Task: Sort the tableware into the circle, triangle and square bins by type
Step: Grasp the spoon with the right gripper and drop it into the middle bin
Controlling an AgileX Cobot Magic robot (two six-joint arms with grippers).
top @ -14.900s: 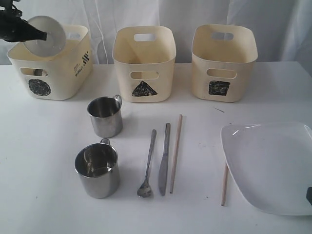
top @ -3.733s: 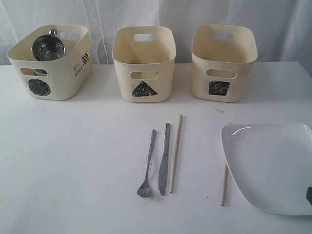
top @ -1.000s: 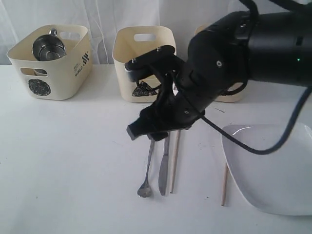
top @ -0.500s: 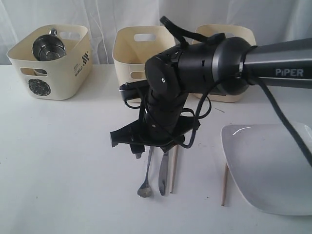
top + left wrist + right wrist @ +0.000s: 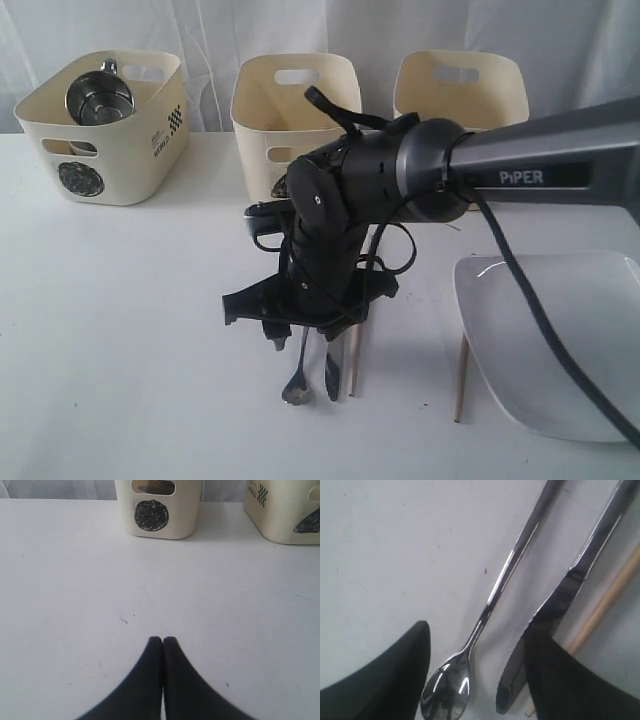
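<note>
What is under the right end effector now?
The steel spoon lies on the table between the right end effector's open fingers; knife and chopstick lie beside it. One finger hides part of the knife blade.

the right gripper (image 5: 479, 630) holds its two dark fingers (image 5: 390, 680) spread wide over the white table (image 5: 385, 545), with the bowl of the steel spoon (image 5: 505, 575) lying between them. one finger overlaps the blade of the knife (image 5: 580, 565), and a wooden chopstick (image 5: 607, 600) lies just beside the knife
</note>
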